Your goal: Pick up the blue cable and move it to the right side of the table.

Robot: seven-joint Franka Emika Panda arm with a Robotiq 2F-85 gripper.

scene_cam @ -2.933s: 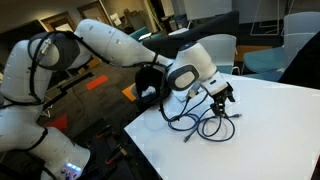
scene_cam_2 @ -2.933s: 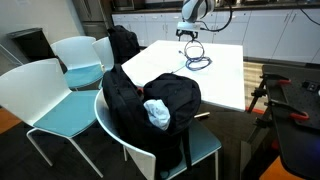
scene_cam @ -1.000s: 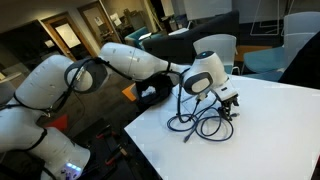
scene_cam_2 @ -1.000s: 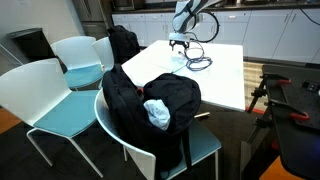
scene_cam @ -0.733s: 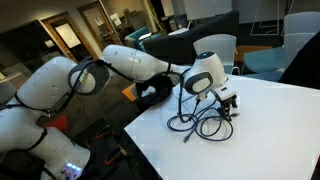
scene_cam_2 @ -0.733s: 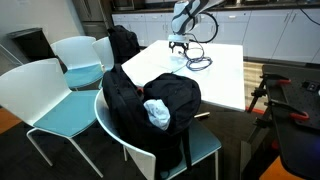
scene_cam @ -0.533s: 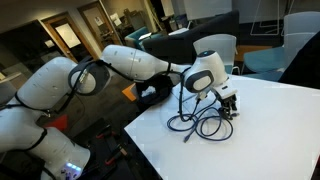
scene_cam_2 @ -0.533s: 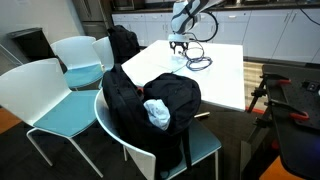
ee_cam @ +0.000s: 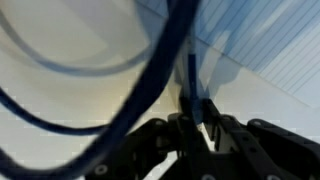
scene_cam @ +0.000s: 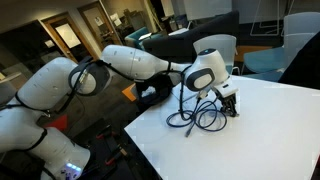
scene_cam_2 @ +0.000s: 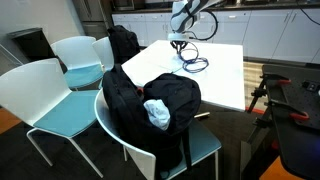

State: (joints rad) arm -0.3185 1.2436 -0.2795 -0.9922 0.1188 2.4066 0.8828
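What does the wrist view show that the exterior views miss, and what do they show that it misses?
Only the wrist view: a close, blurred look at a cable strand running between the fingers of the end effector. Only the exterior views: the arm, the whole cable coil lying on the table, and, in an exterior view, a backpack on a chair. Shared: the cable, the end effector and the white table surface.
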